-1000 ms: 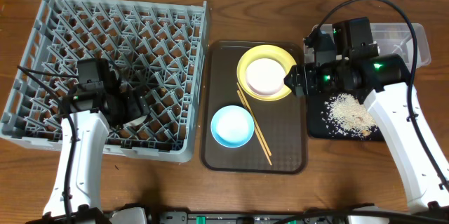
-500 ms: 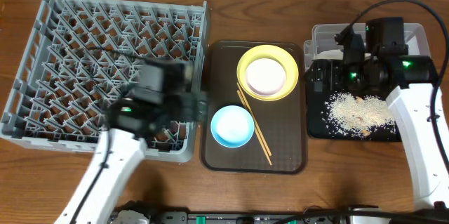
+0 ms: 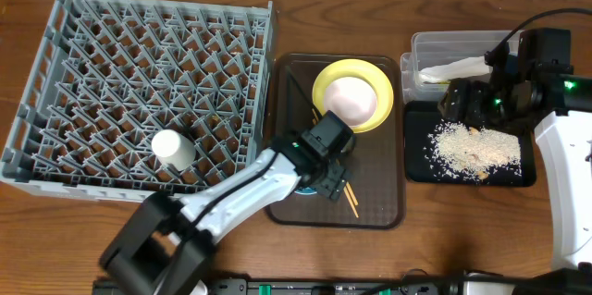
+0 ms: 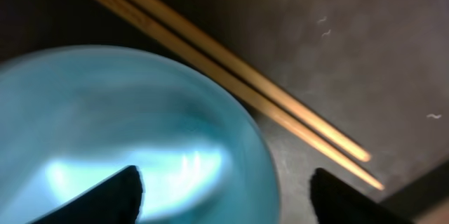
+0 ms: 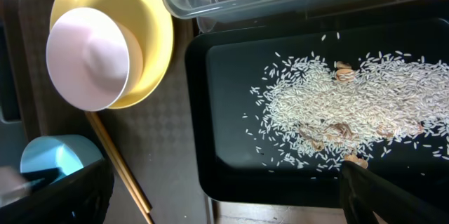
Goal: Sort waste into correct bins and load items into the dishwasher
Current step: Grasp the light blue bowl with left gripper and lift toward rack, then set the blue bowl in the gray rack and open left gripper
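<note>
leaving the cup lying toward 5 o'clock in the grey rack, the left gripper has swung across to the brown tray. its jaws stand apart, astride the blue bowl rim, with the chopsticks just beside at 2 o'clock. i judge the bowl goes to the rack next. the white bowl sits in the yellow plate. the right gripper, spread and empty, has drawn back over the black tray of scraps, with the clear tub at 12 o'clock.

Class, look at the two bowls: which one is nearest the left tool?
The light blue bowl: the left tool straddles its rim, while the white bowl sits apart on the yellow plate.
</note>
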`<state>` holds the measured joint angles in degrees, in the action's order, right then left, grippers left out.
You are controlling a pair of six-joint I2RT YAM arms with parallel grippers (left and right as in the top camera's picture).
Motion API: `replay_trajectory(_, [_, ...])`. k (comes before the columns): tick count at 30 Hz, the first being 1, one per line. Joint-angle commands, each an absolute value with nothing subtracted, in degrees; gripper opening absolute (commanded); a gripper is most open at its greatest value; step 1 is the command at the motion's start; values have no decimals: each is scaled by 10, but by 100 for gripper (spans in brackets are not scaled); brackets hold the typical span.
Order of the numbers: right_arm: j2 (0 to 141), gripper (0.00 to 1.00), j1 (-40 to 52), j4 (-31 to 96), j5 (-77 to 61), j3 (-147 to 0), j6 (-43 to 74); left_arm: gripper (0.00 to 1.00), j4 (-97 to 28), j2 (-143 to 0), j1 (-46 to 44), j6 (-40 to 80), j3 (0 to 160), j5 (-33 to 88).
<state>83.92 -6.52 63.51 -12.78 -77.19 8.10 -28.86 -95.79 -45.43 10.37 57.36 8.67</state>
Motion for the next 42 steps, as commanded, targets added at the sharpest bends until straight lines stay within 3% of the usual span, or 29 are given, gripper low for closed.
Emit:
replay_trajectory(1, [829, 99, -67, 637, -122, -782, 88, 64, -286, -997, -469, 108, 583, 74])
replay_trajectory(5, [829, 99, -67, 637, -122, -782, 88, 39, -281, -1001, -479, 108, 584, 74])
replay_trajectory(12, [829, 99, -67, 641, -122, -782, 88, 8, -281, -996, -481, 109, 584, 74])
replay_trajectory(19, [829, 99, -67, 641, -122, -782, 88, 7, -291, -894, -460, 108, 599, 68])
replay_trajectory(27, [829, 99, -67, 641, -122, -782, 88, 7, -286, -717, -290, 72, 618, 134])
replay_trajectory(34, [829, 99, -67, 644, -122, -782, 87, 7, -246, -722, -1, 60, 618, 484])
replay_trajectory(42, [829, 99, -67, 648, -122, -782, 87, 8, -117, -857, 165, 113, 618, 747])
